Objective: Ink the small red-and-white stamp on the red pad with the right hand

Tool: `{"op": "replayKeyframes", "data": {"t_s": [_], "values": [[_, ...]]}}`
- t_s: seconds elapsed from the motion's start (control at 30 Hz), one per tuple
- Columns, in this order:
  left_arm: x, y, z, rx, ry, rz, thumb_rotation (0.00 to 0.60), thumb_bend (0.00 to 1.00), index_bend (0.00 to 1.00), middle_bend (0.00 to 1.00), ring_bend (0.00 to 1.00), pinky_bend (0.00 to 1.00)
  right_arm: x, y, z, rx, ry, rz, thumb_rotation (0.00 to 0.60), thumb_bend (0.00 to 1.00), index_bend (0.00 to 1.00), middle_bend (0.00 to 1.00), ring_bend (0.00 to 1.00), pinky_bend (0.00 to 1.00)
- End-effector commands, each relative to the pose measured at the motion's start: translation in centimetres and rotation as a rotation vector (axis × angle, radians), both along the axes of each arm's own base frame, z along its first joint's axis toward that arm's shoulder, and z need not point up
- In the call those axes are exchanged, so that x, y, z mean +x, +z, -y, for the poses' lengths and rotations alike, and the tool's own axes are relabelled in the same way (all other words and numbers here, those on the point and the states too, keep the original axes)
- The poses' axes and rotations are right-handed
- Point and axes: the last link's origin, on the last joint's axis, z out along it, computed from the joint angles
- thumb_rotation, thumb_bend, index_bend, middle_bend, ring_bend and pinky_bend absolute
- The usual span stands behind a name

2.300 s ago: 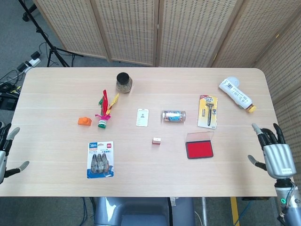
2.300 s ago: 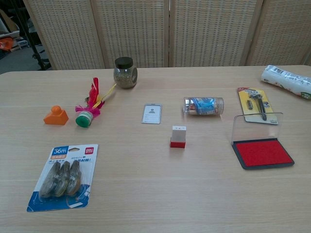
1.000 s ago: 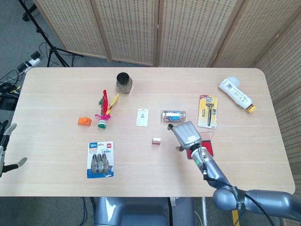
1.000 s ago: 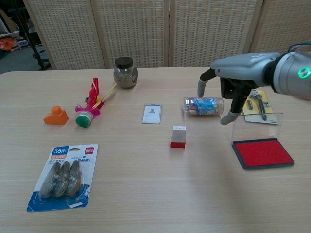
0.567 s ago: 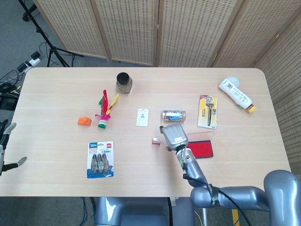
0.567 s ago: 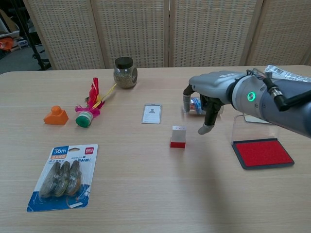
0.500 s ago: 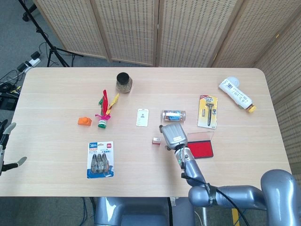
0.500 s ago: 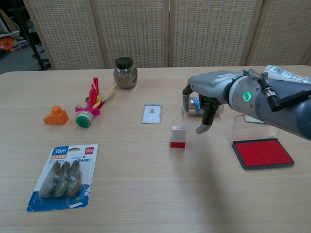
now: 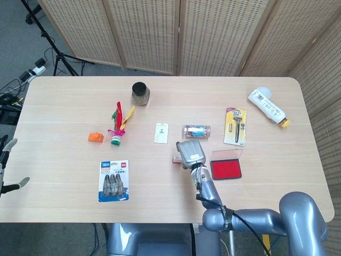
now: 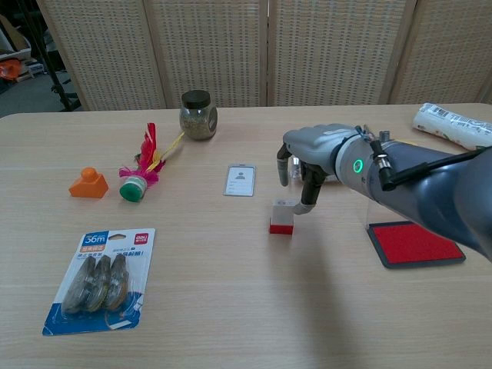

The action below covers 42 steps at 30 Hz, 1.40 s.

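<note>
The right robot hand (image 10: 304,173) hovers palm-down over the small red-and-white block stamp (image 10: 281,217), fingers spread and curled downward, one fingertip (image 10: 300,208) at the stamp's top edge (whether it actually touches cannot be told), nothing in its grasp. The stamp stands upright on the pale wooden table (image 9: 64,176), near the middle. To the hand's right lies the open red ink pad in its black tray (image 10: 416,242), clear lid raised, well apart from the stamp. A white ID card (image 10: 241,181) lies just beyond the stamp; a plastic jar on its side (image 9: 196,131) sits behind the hand. At the table's left edge, the left robot hand (image 9: 5,170) rests off the table, fingers apart and empty.
</note>
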Motion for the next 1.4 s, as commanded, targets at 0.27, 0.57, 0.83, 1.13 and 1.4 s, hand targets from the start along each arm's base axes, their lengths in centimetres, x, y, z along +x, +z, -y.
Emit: {"op": "replayKeyframes", "data": {"t_s": [0.27, 0.57, 0.83, 1.13, 1.4], "values": [[-0.1, 0.0, -0.2, 0.001, 0.008, 0.000, 0.600, 0.00, 0.00, 0.00, 0.00, 0.00, 0.2, -0.8, 0.3, 0.007, 0.002, 0.015, 0.600, 0.26, 0.44, 0.99, 0.99, 1.00], [-0.3, 0.1, -0.4, 0.001, 0.017, 0.002, 0.600, 0.00, 0.00, 0.00, 0.00, 0.00, -0.4, -1.3, 1.0, -0.004, -0.014, 0.016, 0.600, 0.32, 0.45, 0.99, 0.99, 1.00], [-0.4, -0.1, -0.6, -0.003, 0.028, -0.001, 0.600, 0.00, 0.00, 0.00, 0.00, 0.00, -0.5, -1.7, 1.1, 0.015, -0.035, 0.031, 0.600, 0.34, 0.45, 0.99, 0.99, 1.00], [-0.5, 0.1, -0.7, -0.002, 0.030, 0.003, 0.600, 0.00, 0.00, 0.00, 0.00, 0.00, -0.6, -2.2, 1.2, 0.023, -0.042, 0.016, 0.600, 0.39, 0.48, 0.99, 0.99, 1.00], [-0.6, 0.1, -0.7, 0.000, 0.029, 0.005, 0.600, 0.00, 0.00, 0.00, 0.00, 0.00, -0.6, -2.6, 1.1, 0.035, -0.038, 0.010, 0.600, 0.41, 0.55, 0.99, 0.99, 1.00]]}}
